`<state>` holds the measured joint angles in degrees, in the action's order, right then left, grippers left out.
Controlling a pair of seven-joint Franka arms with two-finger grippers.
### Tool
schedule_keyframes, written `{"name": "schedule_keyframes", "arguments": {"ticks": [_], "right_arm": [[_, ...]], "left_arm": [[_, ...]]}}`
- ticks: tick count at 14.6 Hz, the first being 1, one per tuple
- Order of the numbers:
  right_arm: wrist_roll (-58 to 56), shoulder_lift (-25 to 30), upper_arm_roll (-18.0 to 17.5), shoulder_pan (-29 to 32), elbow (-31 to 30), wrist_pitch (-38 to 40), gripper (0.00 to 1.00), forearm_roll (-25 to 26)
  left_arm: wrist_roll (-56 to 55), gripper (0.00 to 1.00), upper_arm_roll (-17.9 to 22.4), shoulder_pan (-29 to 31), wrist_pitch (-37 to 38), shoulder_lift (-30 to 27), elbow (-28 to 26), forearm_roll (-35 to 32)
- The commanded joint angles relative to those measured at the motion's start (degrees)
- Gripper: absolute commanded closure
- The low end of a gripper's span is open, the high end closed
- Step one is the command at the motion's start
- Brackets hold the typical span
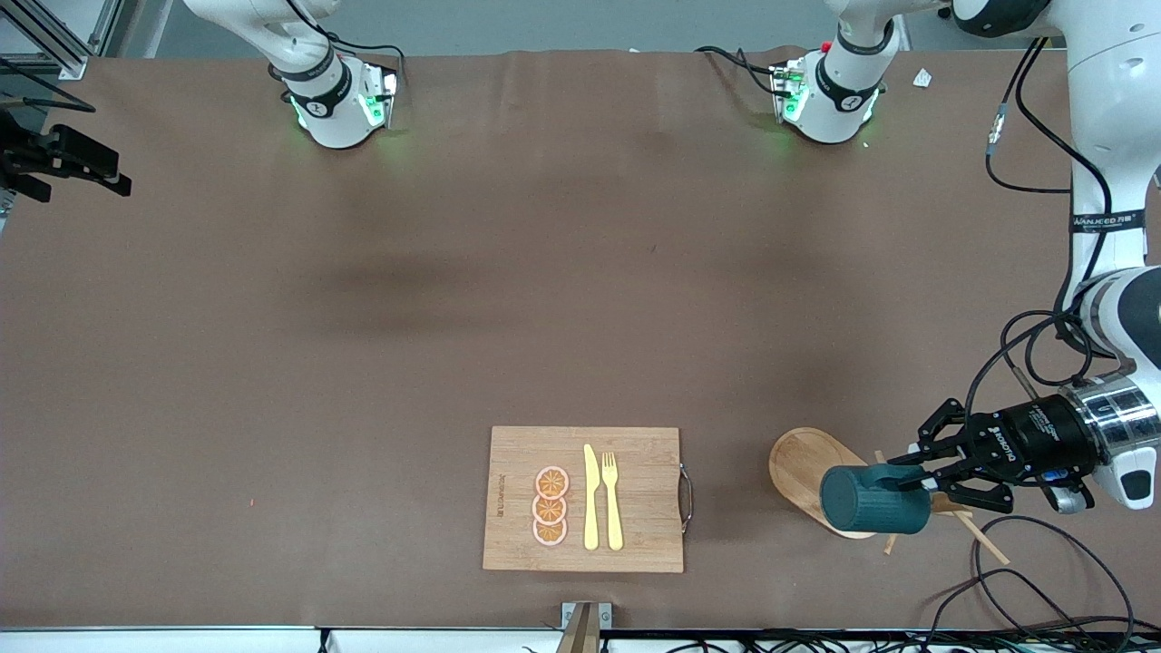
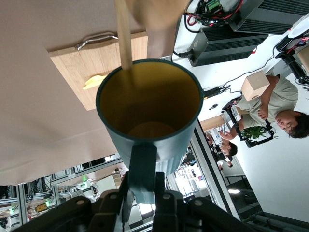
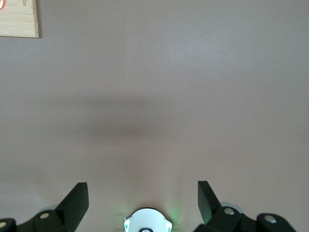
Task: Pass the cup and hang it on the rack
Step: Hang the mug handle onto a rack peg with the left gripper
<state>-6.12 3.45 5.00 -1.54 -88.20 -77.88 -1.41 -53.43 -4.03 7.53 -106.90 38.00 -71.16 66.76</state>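
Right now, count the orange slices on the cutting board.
3, in a short column on the cutting board beside the knife: one farthest from the front camera, one in the middle, one nearest. None appear hidden.

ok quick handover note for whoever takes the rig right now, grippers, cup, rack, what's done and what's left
Left gripper: shut on the cup's handle, holding the cup on its side in the air over the rack, at the left arm's end of the table.
Right gripper: open, holding nothing, waiting over bare table.
Rack: oval base beside the cutting board; one peg reaches the cup's rim.
Done: the cup is with the left arm at the rack.
Left: hook the handle on a peg, release, back away.
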Motion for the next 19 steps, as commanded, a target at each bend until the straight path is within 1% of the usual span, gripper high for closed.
{"name": "schedule_keyframes", "arguments": {"ticks": [1, 5, 19], "right_arm": [[0.7, 1.0, 0.1, -0.3, -1.0, -0.3, 0.0, 0.7], [0.7, 1.0, 0.1, -0.7, -0.9, -0.4, 0.0, 0.7], [0.6, 0.9, 0.1, -0.5, -0.9, -0.5, 0.0, 0.7]], "left_arm": [[1.3, 1.0, -0.4, 0.6, 1.2, 0.4, 0.2, 1.5], [2.4, 1.0, -0.3, 0.7, 1.3, 0.9, 0.2, 1.5], [7.6, 1.0, -0.4, 4.2, 5.4, 3.3, 0.2, 1.6]]}}
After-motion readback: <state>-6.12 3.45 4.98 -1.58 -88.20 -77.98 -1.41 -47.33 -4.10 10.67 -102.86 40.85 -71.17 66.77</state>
